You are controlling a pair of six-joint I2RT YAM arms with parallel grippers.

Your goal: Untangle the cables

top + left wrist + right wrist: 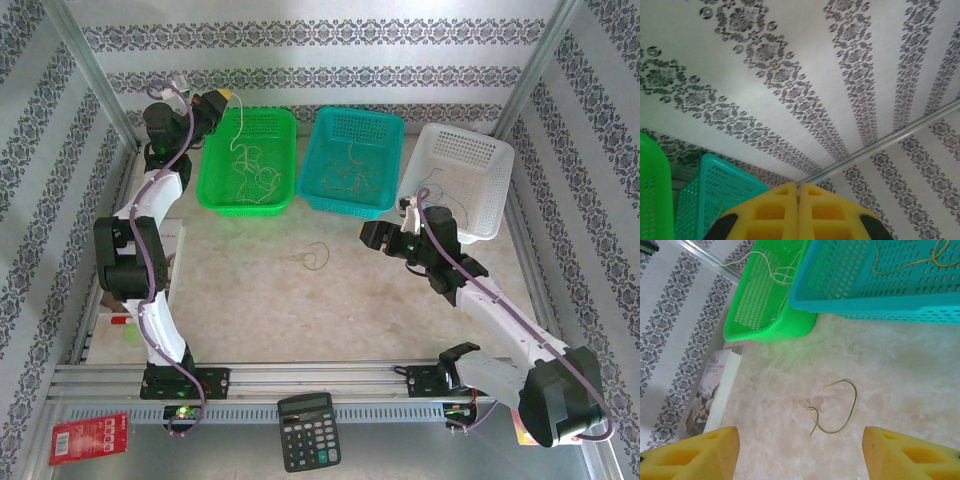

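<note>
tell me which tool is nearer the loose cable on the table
Right. The right tool hangs open just right of the loose cable; the left tool is far off, shut on a pale cable above the green basket's far corner.

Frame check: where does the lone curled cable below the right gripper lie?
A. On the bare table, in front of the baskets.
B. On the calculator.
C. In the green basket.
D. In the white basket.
A: the curled cable lies on the table, nearer than the green basket and teal basket, touching neither.
</note>
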